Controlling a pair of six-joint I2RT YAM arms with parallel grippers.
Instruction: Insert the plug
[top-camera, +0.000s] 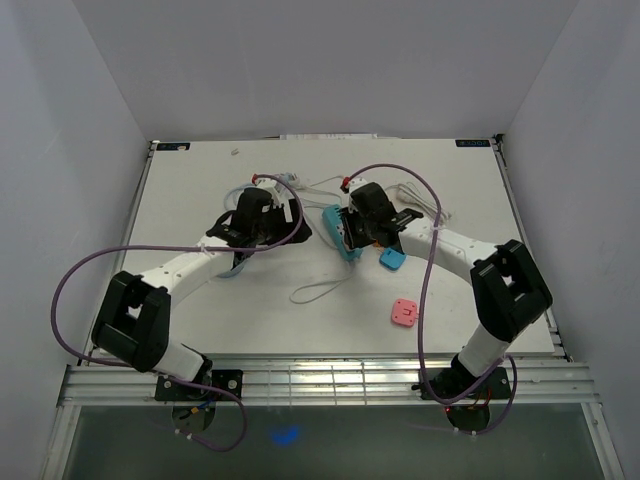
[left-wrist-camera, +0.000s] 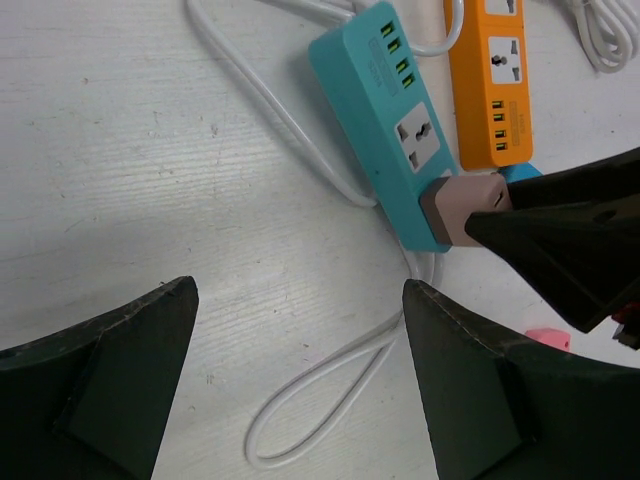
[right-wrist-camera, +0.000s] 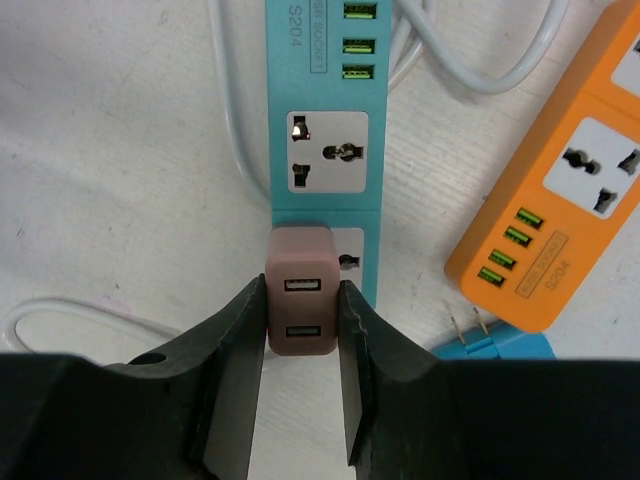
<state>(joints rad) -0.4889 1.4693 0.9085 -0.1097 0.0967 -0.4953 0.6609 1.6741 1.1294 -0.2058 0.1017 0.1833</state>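
Two arms at a teal power strip, one gripping the charger plug

Right gripper (right-wrist-camera: 300, 300) is pinched narrow on the sides of the dusty-pink, boxy two-port USB charger plug (right-wrist-camera: 302, 262), which stands on the nearer socket of the long teal plastic power strip (right-wrist-camera: 327, 205), covering most of that socket. Whether its prongs are fully seated cannot be told. The strip's other socket, farther along, is uncovered, with green USB ports past it. An orange plastic power strip (right-wrist-camera: 570, 270) lies just beside the teal one at an angle. Left gripper (left-wrist-camera: 300, 290) hangs above the white table (top-camera: 200, 180) near the teal strip, its jaws spread wide and holding nothing. A white cable (left-wrist-camera: 288, 126) runs across the tabletop beside the teal strip. A small blue plug (top-camera: 391, 259) and a pink square adapter (top-camera: 404, 313) lie on the table nearer the right arm.
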